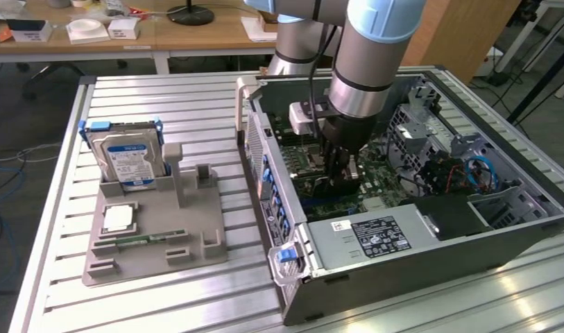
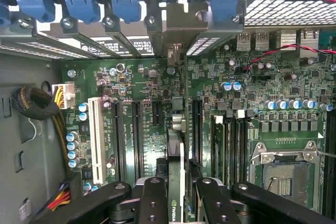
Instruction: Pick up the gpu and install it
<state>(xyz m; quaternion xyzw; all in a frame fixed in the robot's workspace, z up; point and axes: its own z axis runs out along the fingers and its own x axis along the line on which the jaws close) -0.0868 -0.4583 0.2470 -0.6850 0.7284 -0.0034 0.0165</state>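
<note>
The gpu (image 2: 176,156) stands edge-on between my fingers, a thin card with a green face. Its metal bracket (image 2: 176,24) reaches the rear slot openings of the open computer case (image 1: 263,149). My gripper (image 2: 177,205) is shut on the card, with one black finger (image 2: 152,200) on each side. The card's lower edge sits in line with a long black slot on the green motherboard (image 2: 142,82); whether it is seated I cannot tell. In the exterior view my gripper (image 1: 342,177) reaches straight down into the middle of the case, with the gpu (image 1: 338,187) dark beneath it.
A silver hard drive with blue rails (image 1: 124,156) stands in a grey holder (image 1: 152,260) at the exterior view's left, with a narrow green memory stick (image 1: 143,241) on it. Inside the case are the power supply (image 1: 374,236), CPU socket (image 2: 283,174), white slot (image 2: 96,129) and cable bundle (image 2: 37,103).
</note>
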